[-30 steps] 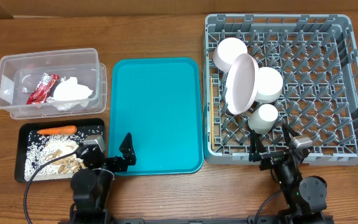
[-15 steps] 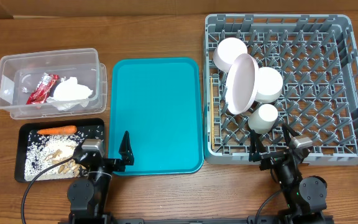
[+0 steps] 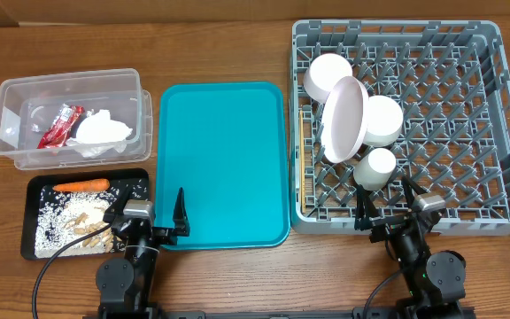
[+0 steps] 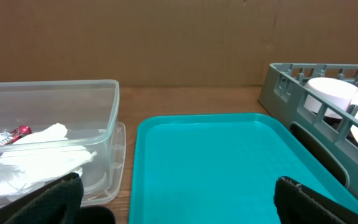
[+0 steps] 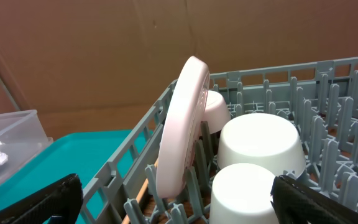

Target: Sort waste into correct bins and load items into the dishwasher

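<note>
A brown wooden table (image 3: 237, 44) fills the scene. The left gripper (image 3: 146, 206) sits at its near edge, between the black tray (image 3: 32, 188) and the teal tray (image 3: 224, 159), jaws spread wide and empty. The right gripper (image 3: 385, 197), equally wide, holds nothing at the grey dish rack's (image 3: 467, 35) front rim. The pink plate (image 3: 345, 120) and white cup (image 3: 377, 166) stand racked. The red wrapper (image 3: 60, 125) lies in the clear tub (image 3: 7, 97).

Wrapper (image 3: 60, 125) in tub (image 3: 7, 93), carrot (image 3: 81, 186) in black tray (image 3: 27, 221), pink plate (image 3: 344, 120) upright in rack (image 3: 467, 115)
</note>
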